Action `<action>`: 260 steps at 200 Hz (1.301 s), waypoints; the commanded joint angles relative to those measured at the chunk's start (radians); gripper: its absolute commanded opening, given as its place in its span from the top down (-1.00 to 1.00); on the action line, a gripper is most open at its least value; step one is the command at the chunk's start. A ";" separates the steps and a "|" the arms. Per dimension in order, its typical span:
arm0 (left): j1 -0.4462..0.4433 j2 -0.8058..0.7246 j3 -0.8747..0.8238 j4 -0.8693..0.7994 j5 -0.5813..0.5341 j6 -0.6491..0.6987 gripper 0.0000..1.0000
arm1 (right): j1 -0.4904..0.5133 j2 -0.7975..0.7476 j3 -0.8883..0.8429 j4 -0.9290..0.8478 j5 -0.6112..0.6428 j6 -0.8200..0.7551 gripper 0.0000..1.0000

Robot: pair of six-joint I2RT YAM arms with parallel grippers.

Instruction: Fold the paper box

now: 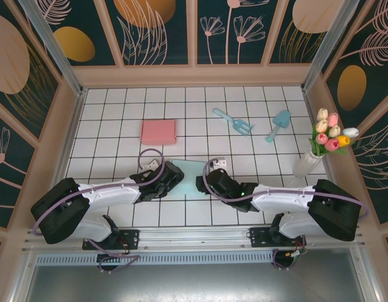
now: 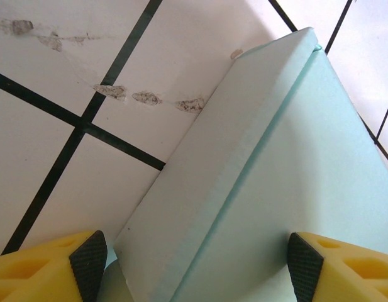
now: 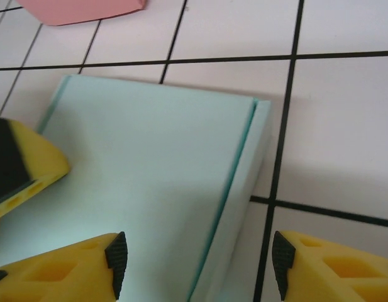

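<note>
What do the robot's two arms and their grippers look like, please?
Both the left arm and right arm have white links, bulky black joint housings and a looping lilac cable. The left gripper and right gripper have yellow fingers with textured black pads.

Staged lab booth; gridded tabletop (image 1: 112, 119), floral wall panels (image 1: 244, 31).

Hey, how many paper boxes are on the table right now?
2. A pale mint-green paper box lies front and centre; a flat pink paper box sits farther back, to its left. None seem hidden.
</note>
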 commanded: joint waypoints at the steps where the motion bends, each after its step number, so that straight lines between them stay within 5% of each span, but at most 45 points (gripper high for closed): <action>1: 0.003 0.022 -0.030 -0.084 -0.022 -0.014 -0.54 | 0.040 -0.035 -0.019 -0.067 0.042 0.071 -0.28; 67: 0.003 0.032 -0.026 -0.076 -0.016 -0.010 -0.53 | 0.103 -0.009 -0.095 0.009 0.006 0.164 -0.18; 260: 0.003 0.033 -0.025 -0.075 -0.015 -0.008 -0.53 | 0.127 0.026 -0.066 0.145 -0.082 0.089 0.27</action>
